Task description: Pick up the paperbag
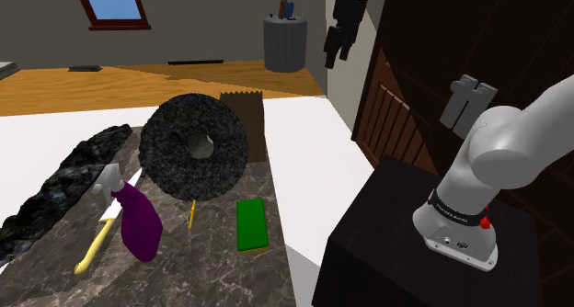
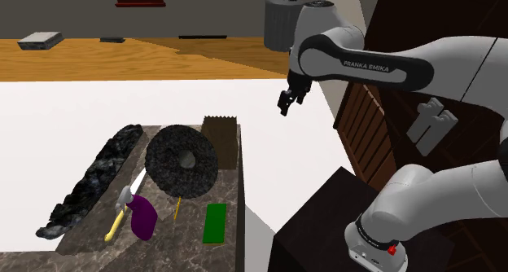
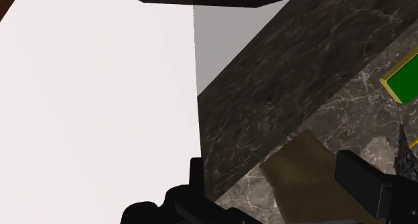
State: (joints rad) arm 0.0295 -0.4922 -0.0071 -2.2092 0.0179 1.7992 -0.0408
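Shoulder view sets the paperbag [image 3: 303,168] left of the gripper [image 3: 268,163], jaws wide apart, so moving left over it, then lowering to straddle its top edge, clear of the black ring [image 1: 166,140], looks best.

White arm [image 2: 423,63], seemingly all-black end effector [image 2: 285,109]
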